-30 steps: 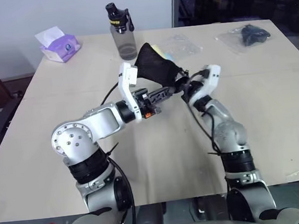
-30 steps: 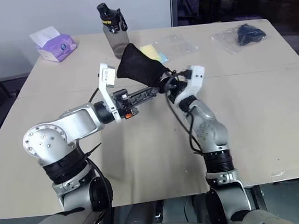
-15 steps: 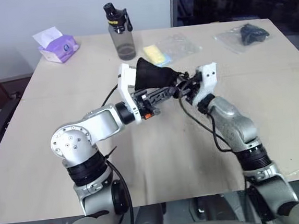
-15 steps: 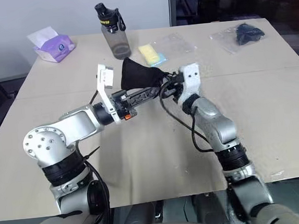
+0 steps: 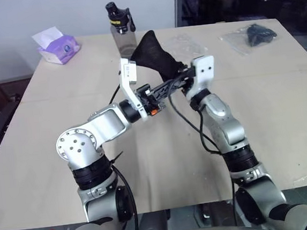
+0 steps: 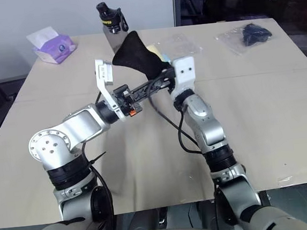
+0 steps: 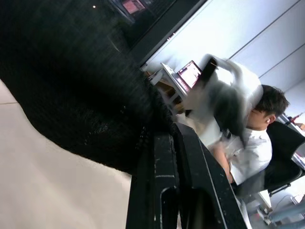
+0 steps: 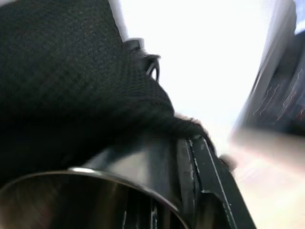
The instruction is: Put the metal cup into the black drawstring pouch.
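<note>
Both grippers hold the black drawstring pouch (image 5: 153,53) up above the middle of the table, its closed end pointing up and away. My left gripper (image 5: 178,79) is shut on the fabric at the pouch's mouth (image 7: 143,129). From the other side, my right gripper (image 5: 186,83) meets the same mouth. In the right wrist view the metal cup (image 8: 138,162) lies close along the fingers (image 8: 205,181), its shiny rim nearest. Its far end runs into the black fabric (image 8: 71,71). The jaws are shut on the cup.
At the table's far edge stand a smoky-grey bottle (image 5: 119,24) with a black cap and a purple tissue pack (image 5: 57,45). Clear plastic bags lie at the back, one empty (image 5: 190,42) and one with a dark item (image 5: 254,35). A seated person (image 7: 252,143) is beyond the table.
The pouch has tipped further upward and towards the bottle. My right forearm has swung more upright beneath it. Both grips are unchanged.
</note>
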